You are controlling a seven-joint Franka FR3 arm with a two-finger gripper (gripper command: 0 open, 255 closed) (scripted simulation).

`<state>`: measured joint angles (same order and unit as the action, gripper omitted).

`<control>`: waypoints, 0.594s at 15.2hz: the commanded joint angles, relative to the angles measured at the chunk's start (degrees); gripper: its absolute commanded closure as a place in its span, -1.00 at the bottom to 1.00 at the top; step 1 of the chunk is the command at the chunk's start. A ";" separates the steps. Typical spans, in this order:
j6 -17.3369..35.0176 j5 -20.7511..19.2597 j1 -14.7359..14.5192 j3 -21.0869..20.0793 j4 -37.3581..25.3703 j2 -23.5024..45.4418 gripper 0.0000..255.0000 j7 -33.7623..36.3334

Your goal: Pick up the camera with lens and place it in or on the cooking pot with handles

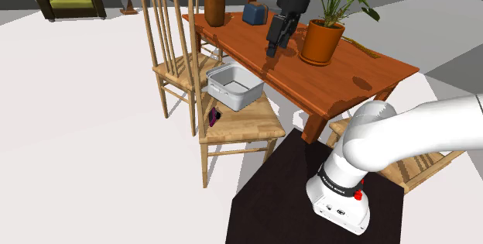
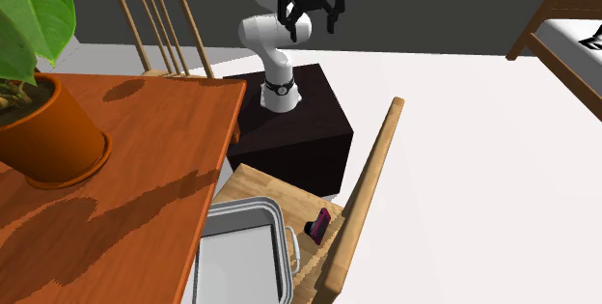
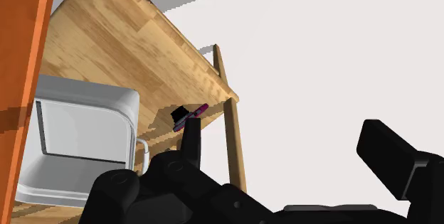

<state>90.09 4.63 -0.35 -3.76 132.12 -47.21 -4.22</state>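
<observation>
1. You have the gripper (image 1: 273, 51) hanging high, fingers spread wide, nothing between them.
2. The camera (image 1: 212, 116) lies at the edge of the chair seat (image 1: 249, 125), well apart from the gripper.
3. The grey pot (image 1: 229, 95) sits on the same seat, just beside the camera and next to the table (image 1: 348, 72).

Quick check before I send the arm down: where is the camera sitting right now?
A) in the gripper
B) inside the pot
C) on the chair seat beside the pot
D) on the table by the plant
C: the small black-and-pink camera sits on the chair seat, outside the pot, and the gripper hangs open, holding nothing.
</observation>
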 commanded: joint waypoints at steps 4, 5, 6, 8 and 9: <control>6.63 0.73 0.75 0.80 4.40 1.51 -1.00 0.19; 8.87 0.99 0.99 1.06 5.72 2.20 -1.00 0.23; 11.14 1.27 1.22 1.32 6.97 2.98 -1.00 0.25; 15.72 1.88 1.64 1.84 9.24 4.84 -1.00 0.24; 18.04 2.21 1.82 2.10 10.25 5.92 -1.00 0.22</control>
<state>105.48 6.45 1.31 -1.84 140.57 -41.75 -4.07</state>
